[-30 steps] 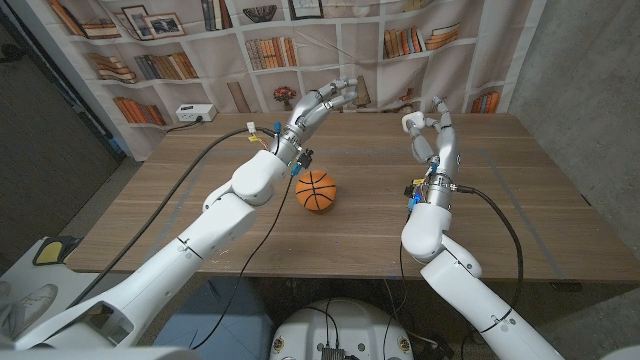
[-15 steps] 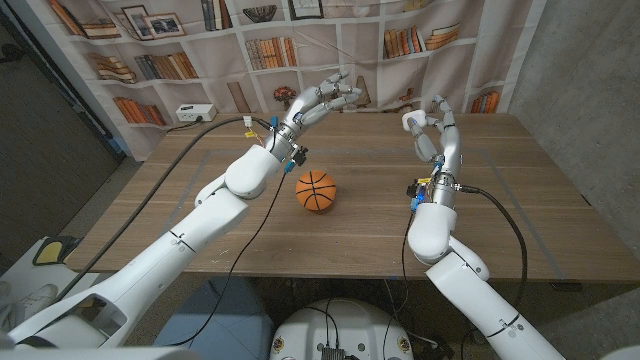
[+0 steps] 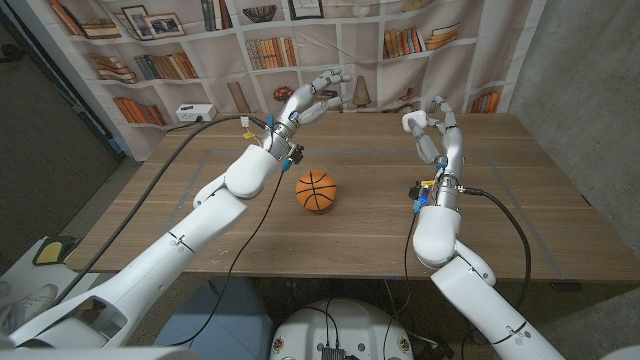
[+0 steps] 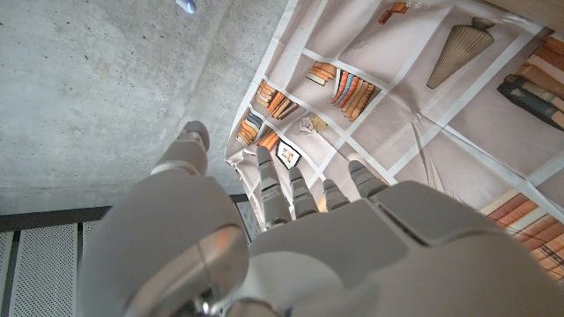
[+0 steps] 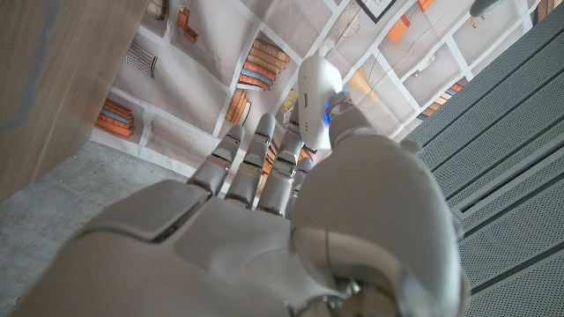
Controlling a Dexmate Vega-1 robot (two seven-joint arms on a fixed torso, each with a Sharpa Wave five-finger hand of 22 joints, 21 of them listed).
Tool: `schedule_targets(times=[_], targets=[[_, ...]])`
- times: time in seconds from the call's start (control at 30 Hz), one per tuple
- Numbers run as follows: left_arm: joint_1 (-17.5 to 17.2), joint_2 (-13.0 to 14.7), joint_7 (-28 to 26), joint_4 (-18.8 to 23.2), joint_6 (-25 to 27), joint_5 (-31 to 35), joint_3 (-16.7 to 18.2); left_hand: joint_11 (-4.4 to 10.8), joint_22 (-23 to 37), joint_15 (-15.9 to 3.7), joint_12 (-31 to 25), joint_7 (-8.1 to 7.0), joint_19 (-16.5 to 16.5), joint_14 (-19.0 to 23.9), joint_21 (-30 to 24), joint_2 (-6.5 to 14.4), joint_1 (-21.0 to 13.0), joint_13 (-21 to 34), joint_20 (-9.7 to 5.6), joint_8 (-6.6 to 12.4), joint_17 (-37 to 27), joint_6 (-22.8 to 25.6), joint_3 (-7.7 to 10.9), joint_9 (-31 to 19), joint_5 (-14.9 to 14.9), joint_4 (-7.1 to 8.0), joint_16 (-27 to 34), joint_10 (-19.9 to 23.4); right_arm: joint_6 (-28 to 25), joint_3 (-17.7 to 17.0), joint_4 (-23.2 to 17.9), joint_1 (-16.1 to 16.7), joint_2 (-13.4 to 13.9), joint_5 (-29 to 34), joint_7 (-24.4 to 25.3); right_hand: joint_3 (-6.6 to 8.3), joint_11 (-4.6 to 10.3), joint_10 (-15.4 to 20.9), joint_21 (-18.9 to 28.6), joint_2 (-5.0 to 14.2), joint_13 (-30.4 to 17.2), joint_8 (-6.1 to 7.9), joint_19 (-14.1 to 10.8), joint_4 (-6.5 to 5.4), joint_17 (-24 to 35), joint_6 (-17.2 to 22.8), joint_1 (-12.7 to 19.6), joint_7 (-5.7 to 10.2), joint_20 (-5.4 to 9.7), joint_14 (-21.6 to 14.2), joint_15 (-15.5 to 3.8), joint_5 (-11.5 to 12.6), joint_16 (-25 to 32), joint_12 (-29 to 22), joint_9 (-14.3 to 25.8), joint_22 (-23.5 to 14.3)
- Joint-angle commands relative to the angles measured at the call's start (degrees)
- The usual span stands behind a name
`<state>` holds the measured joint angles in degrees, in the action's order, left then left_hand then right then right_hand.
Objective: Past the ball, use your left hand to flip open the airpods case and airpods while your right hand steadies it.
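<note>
White and rounded, the airpods case [image 3: 411,122] sits pinched in my right hand [image 3: 430,130], raised above the far right part of the wooden counter [image 3: 520,210]; from my right wrist I see it held up at my fingertips, a small blue light on its side. My left hand [image 3: 312,100] hangs in the air over the far edge of the counter, fingers spread and grasping nothing, well apart from the case. So I judge the task barely under way: the steadying grip looks done, but I cannot tell whether the lid is shut or ajar, and the flipping open is all left to do. My left hand has to cross to the right to reach the lid.

The basketball [image 3: 316,190] rests on the counter near the middle, nearer to me than both hands and below my left forearm; it does not block the path between the hands. A black cable [image 3: 205,150] trails along my left arm. Behind the counter hangs a backdrop printed with bookshelves [image 3: 160,60].
</note>
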<state>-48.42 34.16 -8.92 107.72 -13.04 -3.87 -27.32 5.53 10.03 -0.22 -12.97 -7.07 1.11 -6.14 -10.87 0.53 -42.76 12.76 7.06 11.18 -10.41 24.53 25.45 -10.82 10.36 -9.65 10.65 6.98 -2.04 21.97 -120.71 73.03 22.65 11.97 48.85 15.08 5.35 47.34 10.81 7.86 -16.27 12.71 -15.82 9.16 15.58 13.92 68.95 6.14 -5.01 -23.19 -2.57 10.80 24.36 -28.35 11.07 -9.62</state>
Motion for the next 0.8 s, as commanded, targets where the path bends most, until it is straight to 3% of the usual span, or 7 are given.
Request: schedule_targets(times=[0.03,0.2,0.33,0.5,0.8], targets=[[0.8,-0.6,-2.0,0.6,1.9,4.3,-0.5,0.07,0.1,-0.2,-0.2,-0.41,-0.8,0.2,-0.5,-0.8,0.3,0.1,0.08,-0.87,-0.1,-2.7,-0.36,-0.3,-0.2,0.32,0.5,0.0,1.9,-0.5,-0.6,1.1,0.3,-0.3,-1.6,-0.2,6.74,7.5,0.0,0.5,-0.2,-0.04,-0.5,-0.26,0.2,0.6,0.6,0.08,-0.21,-0.7,-10.21,0.4,0.3,-0.5,0.1,0.0],[1.1,-0.7,-2.5,1.0,3.1,5.6,-0.8,0.33,0.1,-0.16,-0.2,-0.71,-1.5,0.5,-0.7,-0.7,0.2,0.1,0.17,-1.29,-0.1,-5.1,-0.46,-0.3,-0.2,0.4,0.5,0.0,3.0,-0.1,-0.4,1.3,0.8,0.3,-2.4,-0.23,6.74,7.6,0.1,0.51,-0.2,-0.09,-0.7,-0.23,0.3,0.6,0.7,0.13,-0.26,-0.8,-10.27,0.5,0.3,-0.5,0.1,0.0],[1.6,-0.2,-1.9,1.4,3.8,6.4,-1.1,0.43,0.0,-0.12,0.1,-1.36,-1.9,0.4,-0.6,-2.1,0.9,0.0,0.14,-1.94,-0.1,-12.5,-1.68,-0.2,-0.1,0.7,0.4,-1.1,3.4,0.3,-0.3,1.1,0.9,0.8,-3.0,-0.32,6.7,7.7,0.1,0.46,-0.1,-0.15,-0.8,-0.22,0.3,0.6,0.8,0.11,-0.19,-0.8,-10.3,0.5,0.4,-0.6,0.1,0.0],[1.5,0.2,-1.8,2.1,4.9,6.9,-1.0,0.15,0.0,0.52,0.8,-0.74,-1.9,-0.5,-0.4,-3.0,1.4,0.0,0.28,-1.96,-0.1,-19.1,-2.71,-0.1,0.2,0.99,0.1,-3.3,3.9,0.7,-0.3,0.8,0.9,1.3,-3.6,-0.4,6.68,7.8,0.1,0.42,-0.1,-0.2,-0.9,-0.23,0.3,0.7,0.8,0.17,-0.13,-0.8,-10.29,0.5,0.4,-0.6,0.1,0.0],[1.0,1.0,-3.6,3.4,7.1,10.5,-1.0,-1.57,0.0,2.4,1.0,1.0,-2.4,-1.1,-0.5,-4.9,2.3,0.0,1.78,-1.54,-0.2,-23.8,-4.51,0.0,1.3,1.38,0.1,-5.2,4.2,2.2,-0.2,0.2,1.0,3.3,-4.5,-0.46,6.7,7.8,0.1,0.43,0.0,-0.27,-1.0,-0.2,0.4,0.7,0.9,0.26,-0.08,-0.8,-10.31,0.5,0.4,-0.6,0.1,0.0]])
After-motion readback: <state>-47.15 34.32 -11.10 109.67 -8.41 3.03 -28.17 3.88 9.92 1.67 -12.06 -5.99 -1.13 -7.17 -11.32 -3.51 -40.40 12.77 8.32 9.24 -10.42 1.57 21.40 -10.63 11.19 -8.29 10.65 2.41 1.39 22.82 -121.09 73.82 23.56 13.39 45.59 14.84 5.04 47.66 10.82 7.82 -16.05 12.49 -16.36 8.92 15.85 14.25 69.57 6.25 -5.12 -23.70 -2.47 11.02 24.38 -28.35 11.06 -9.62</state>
